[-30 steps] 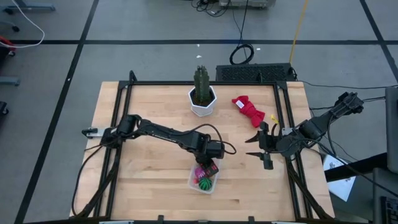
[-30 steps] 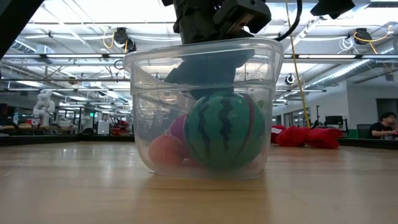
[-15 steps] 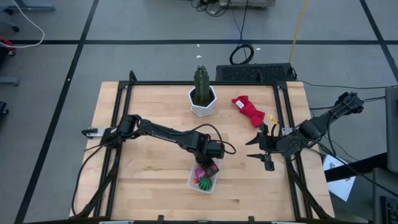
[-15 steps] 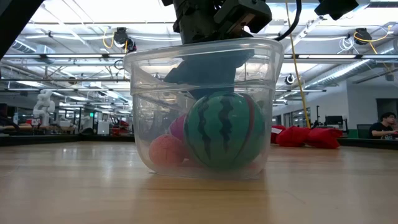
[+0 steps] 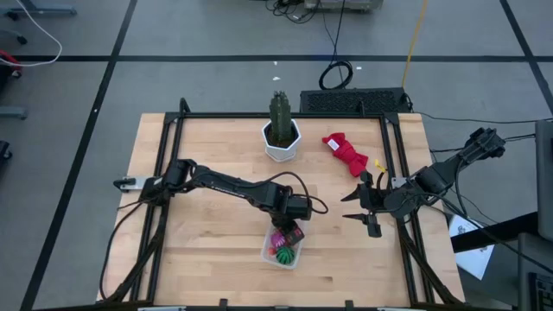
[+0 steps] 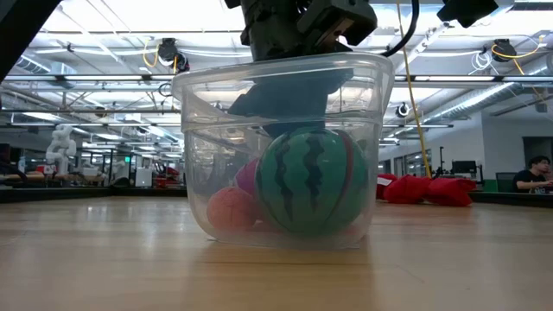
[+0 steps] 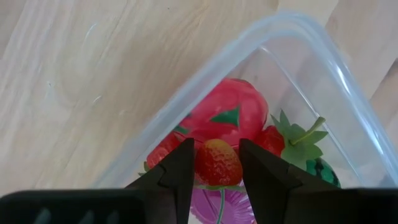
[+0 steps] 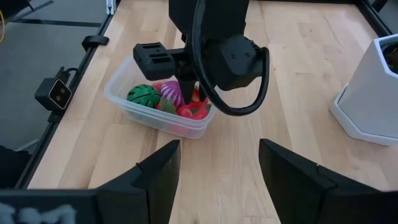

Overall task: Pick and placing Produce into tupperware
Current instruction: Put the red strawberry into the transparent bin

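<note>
Placing step, judged near the end of the run. Left gripper [image 7: 217, 180] hangs over the far end of the tupperware [image 5: 282, 246], which sits at the near-centre of the table [image 5: 216, 155]. In the left wrist view its fingers [image 7: 180, 174] are closed on a small strawberry [image 7: 217, 163], held just above the pile inside.

Already in the container:
- green striped ball [image 6: 311, 181], near end, resting on the floor of the tub
- larger red piece [image 7: 230, 115], against the wall
- purple spiky piece [image 8: 171, 93], mid-tub
- small orange-pink piece [image 6: 232, 207], low against the wall

No loose produce seen on the table in the high view.

Right gripper [image 8: 217, 165] waits at the right edge of the table, fingers spread wide, nothing between them.

Next move, as I read it: let the strawberry go so it drops among the others, then lift straight up clear of the rim. Fingers are close to the wall, so a sideways exit could nudge the tub.

Cactus in white pot [image 5: 281, 134] and red cloth bundle [image 5: 346, 154] stand far off, untouched.

No brand or readable writing visible.
</note>
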Available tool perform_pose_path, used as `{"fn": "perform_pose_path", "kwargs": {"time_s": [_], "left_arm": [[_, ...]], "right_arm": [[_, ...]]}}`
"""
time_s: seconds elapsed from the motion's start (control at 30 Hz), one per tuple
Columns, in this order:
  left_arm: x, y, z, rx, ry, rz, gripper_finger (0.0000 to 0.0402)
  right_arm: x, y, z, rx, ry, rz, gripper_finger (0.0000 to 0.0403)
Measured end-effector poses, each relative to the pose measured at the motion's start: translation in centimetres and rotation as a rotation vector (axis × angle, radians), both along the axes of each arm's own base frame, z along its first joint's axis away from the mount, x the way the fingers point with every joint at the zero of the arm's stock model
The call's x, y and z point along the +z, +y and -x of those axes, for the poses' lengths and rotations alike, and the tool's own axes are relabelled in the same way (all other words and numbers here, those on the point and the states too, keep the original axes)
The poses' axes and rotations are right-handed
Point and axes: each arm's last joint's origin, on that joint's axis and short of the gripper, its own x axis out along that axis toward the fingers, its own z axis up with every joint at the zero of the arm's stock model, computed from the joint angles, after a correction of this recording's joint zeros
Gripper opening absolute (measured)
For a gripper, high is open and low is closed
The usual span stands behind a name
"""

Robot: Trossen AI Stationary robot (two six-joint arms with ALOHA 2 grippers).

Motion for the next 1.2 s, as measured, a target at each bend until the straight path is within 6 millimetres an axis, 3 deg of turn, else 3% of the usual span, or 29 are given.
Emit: {"fn": "perform_pose_path", "kwargs": {"time_s": [1.2], "left_arm": [[0.13, -0.24, -0.01, -0.106, -0.025, 0.007, 0.0124]], "right_arm": [[0.02, 0.00, 0.00, 0.000, 0.000, 0.000, 0.0209]]}}
